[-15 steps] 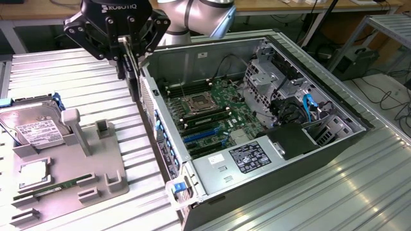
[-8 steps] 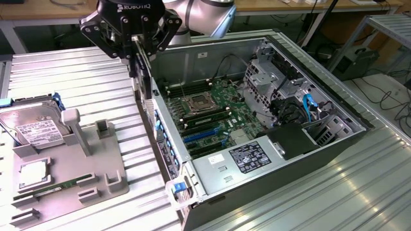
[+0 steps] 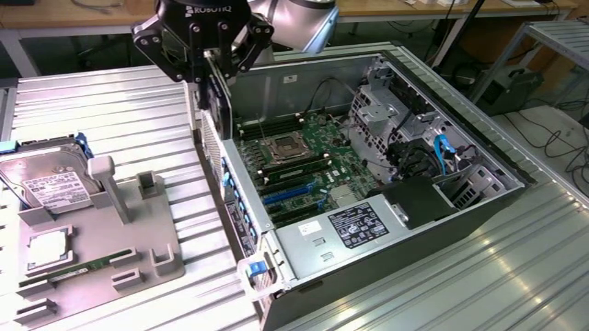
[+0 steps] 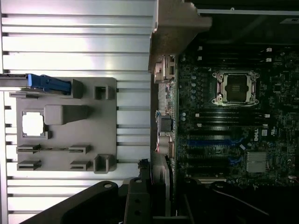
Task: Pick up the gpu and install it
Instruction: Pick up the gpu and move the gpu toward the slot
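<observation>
With my end effector (image 3: pixel 214 69) apparently pinching the gpu (image 3: pixel 218 103) edge-on, I'd hold it vertical and line it up over the blue slots (image 3: pixel 290 195) at five o'clock.

Ribbed metal tabletop (image 3: pixel 110 110), wooden workbench (image 3: pixel 55 17) behind, cables (image 3: pixel 556 141) trailing on pale floor (image 3: pixel 523 131)

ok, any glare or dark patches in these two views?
Exterior view: strong glare on the table at the exterior view's left. Wrist view: the table is washed out to white, while the motherboard is dim.
</observation>
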Controlling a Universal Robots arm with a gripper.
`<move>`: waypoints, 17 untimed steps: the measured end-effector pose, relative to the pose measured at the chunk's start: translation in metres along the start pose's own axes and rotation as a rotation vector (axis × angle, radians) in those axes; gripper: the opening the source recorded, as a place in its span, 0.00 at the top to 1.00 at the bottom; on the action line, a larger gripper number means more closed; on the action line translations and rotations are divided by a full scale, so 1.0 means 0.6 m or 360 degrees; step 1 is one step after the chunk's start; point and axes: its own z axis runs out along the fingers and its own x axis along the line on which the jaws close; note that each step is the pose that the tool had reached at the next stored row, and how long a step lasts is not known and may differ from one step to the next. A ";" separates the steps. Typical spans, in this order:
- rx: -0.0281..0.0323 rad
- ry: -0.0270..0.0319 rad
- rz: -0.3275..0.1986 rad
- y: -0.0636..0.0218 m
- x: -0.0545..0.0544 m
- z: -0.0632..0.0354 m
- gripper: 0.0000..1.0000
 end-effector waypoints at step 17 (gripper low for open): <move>0.00000 0.00000 0.0000 0.000 -0.060 0.002 0.72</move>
